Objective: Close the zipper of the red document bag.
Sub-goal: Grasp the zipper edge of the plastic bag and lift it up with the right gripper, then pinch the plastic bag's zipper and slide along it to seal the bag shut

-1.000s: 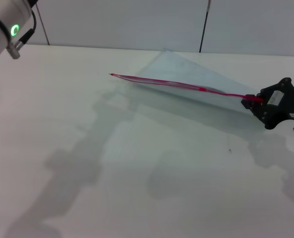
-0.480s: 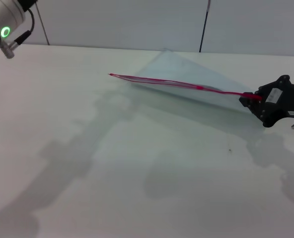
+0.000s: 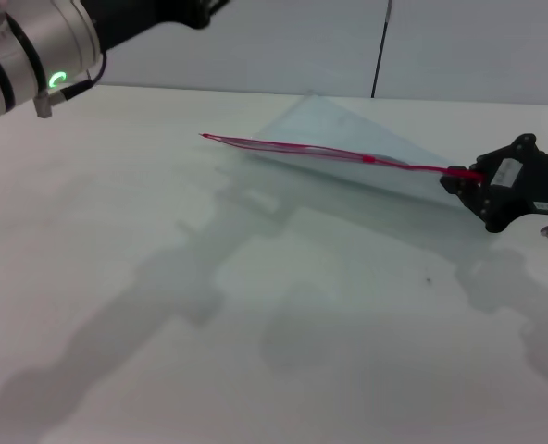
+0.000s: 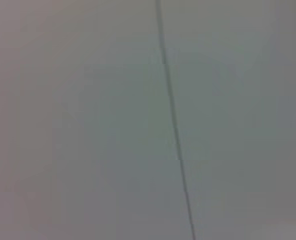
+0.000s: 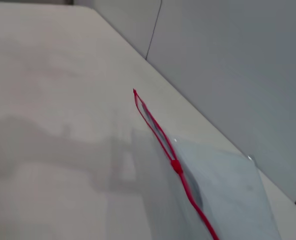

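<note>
Since a moment ago, the left arm has swung in over the table's (image 3: pixel 163 351) far left; its claw is out of view. Nearer, at right, the right claw (image 3: pixel 461 181) pinches the zipper's (image 3: pixel 302 150) end, lifting the pale blue-grey document bag (image 3: pixel 348 139) by its red edge. Its slider (image 3: pixel 368 160) sits partway along; closing appears unfinished.

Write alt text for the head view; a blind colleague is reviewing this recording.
The right gripper, at the table's right side, pinches the near end of the red zipper of a pale blue-grey document bag on a white table, lifting that edge. A small slider sits partway along the zipper. The left arm is raised at the upper left, away from the bag.
</note>
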`<action>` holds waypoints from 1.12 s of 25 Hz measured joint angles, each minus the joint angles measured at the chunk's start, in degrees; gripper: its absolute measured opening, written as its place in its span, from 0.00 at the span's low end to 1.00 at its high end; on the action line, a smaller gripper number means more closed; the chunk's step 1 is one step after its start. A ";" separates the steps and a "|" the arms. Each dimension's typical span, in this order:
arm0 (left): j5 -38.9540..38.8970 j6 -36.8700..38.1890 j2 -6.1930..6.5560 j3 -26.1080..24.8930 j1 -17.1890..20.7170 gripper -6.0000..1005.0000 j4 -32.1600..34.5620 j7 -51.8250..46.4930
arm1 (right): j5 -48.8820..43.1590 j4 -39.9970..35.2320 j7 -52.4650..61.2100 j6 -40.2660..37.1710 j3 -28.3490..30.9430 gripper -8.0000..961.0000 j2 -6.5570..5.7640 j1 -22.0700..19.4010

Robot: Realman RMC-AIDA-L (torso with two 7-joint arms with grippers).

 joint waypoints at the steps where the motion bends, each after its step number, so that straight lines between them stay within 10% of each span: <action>1: 2.24 -1.60 0.03 -0.59 -0.17 0.46 0.00 -1.43 | 0.56 -0.19 0.00 -0.17 0.01 0.06 -0.02 0.01; 28: 46.10 -32.75 -2.83 -8.86 -12.75 0.47 -1.46 -20.05 | 1.74 -4.66 2.71 -4.44 -0.07 0.06 0.02 0.31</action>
